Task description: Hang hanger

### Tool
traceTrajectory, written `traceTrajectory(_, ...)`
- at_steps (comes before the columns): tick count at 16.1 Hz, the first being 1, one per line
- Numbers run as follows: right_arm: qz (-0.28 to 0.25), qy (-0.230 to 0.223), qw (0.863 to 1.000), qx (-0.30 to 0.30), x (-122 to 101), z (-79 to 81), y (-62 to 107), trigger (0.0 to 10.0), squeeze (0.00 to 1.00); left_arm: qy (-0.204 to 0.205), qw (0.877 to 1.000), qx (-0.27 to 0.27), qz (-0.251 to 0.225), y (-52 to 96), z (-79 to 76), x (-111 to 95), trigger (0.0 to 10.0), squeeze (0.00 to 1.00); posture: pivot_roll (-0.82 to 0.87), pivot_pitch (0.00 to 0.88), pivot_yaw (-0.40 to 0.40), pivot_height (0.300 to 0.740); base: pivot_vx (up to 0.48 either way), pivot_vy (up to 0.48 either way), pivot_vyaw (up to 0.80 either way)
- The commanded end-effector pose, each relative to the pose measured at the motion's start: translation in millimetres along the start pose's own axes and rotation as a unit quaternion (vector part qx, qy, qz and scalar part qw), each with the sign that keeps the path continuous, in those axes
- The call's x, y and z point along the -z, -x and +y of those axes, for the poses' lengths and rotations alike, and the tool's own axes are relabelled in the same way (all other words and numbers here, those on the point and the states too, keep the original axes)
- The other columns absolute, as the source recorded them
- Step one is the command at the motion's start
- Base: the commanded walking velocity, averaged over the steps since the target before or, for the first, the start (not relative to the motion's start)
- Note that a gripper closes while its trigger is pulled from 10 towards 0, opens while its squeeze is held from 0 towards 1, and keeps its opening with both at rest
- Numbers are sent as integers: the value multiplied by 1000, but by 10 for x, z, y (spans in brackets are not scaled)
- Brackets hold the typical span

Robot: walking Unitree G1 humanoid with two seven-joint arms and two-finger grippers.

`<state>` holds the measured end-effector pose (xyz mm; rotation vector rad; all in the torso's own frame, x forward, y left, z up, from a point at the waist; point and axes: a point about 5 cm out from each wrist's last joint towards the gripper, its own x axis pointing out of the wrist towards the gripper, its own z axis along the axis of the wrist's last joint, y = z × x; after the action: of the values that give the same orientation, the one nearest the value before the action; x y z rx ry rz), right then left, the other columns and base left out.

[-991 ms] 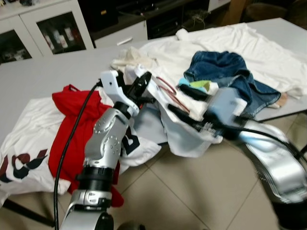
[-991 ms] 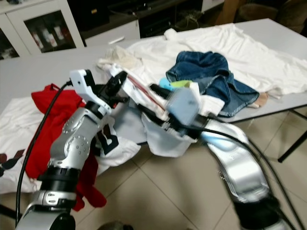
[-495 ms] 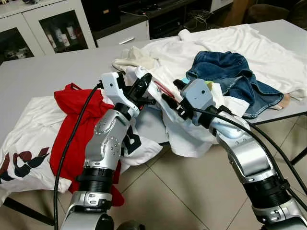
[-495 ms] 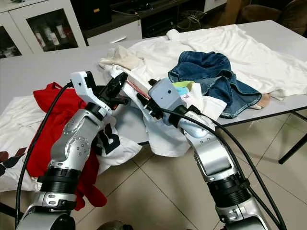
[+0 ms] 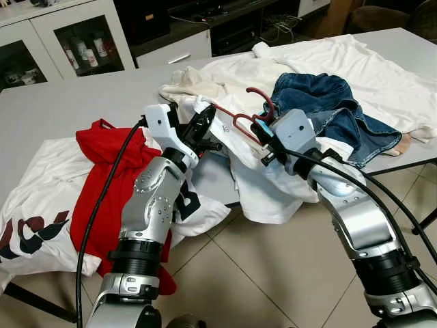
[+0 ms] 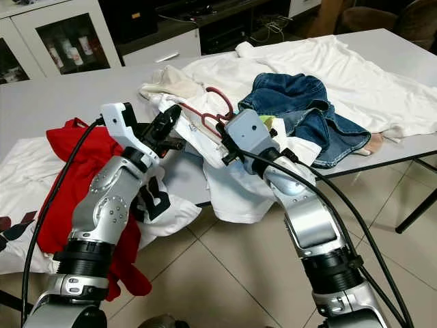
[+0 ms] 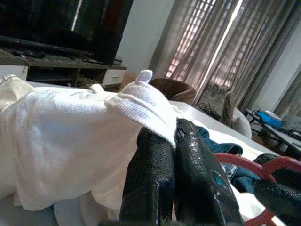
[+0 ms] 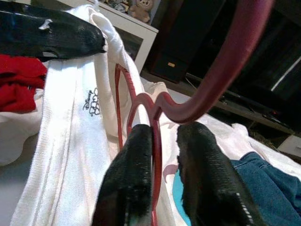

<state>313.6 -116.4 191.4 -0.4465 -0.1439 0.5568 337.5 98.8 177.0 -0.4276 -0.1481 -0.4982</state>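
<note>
Since the earlier frames, the right gripper (image 5: 261, 132) had moved down and sideways and stood open around the red hanger (image 5: 240, 117); the hook, previously lying low among the cloth, stood clear above the white garment (image 5: 263, 181). The right fingers (image 8: 127, 188) were apart, with an arm of the hanger between them just below the hook.

The left gripper (image 5: 203, 123) sat just beside the hanger, on the side toward the red shirt (image 5: 102, 174). Its fingers (image 7: 155, 179) were pressed together on a fold of the white garment, apparently at a shoulder or collar edge.

The hanger was partly inside the white garment, one arm of it running under the cloth toward the left gripper. Blue jeans (image 5: 328, 109) lay behind the hanger on the grey table (image 5: 61, 113).

Assessment: the open right fingers indicated that the hanger was not yet secured but being worked into the garment. The garment did not appear fully seated on it, and no rail was in view, so hanging remained outstanding.
</note>
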Motion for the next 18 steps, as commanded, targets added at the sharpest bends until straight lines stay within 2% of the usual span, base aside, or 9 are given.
traceTrajectory(1, -24, 1, 1000, -15, -63, 8, 61, 0, 0, -14, 1000, -10, -2, 3, 36, -31, 10000, 0, 70, 0, 102, 740, 0, 0, 0)
traceTrajectory(4, -42, 7, 997, -62, -62, 48, 213, 0, 0, -20, 1000, -19, -3, 10, 65, -45, 10000, 0, 76, 0, 99, 740, 0, 0, 0)
traceTrajectory(8, -45, 12, 997, -60, -38, -53, 353, 0, 0, -26, 999, -25, -3, 16, 86, -55, 10000, 0, 76, 0, 102, 740, 0, 0, 0)
traceTrajectory(11, -37, 29, 998, -38, -17, -100, 358, 0, 0, -26, 999, -23, -1, 0, 75, -48, 10000, 0, 69, 0, 106, 740, 0, 0, 0)
traceTrajectory(12, -40, 41, 998, -32, -35, -74, 338, 10000, 0, -26, 999, -22, 0, -4, 64, -40, 10000, 0, 69, 0, 106, 740, 0, 0, 0)
traceTrajectory(16, -41, 27, 997, -67, -19, 16, 413, 10000, 0, -28, 999, -25, 1, 6, 85, -40, 10000, 0, 76, 0, 102, 740, 0, 0, 0)
traceTrajectory(18, -46, -12, 998, -39, -2, -14, 412, 10000, 0, -28, 999, -26, 1, 9, 84, -37, 10000, 0, 76, 0, 99, 740, 0, 0, 0)
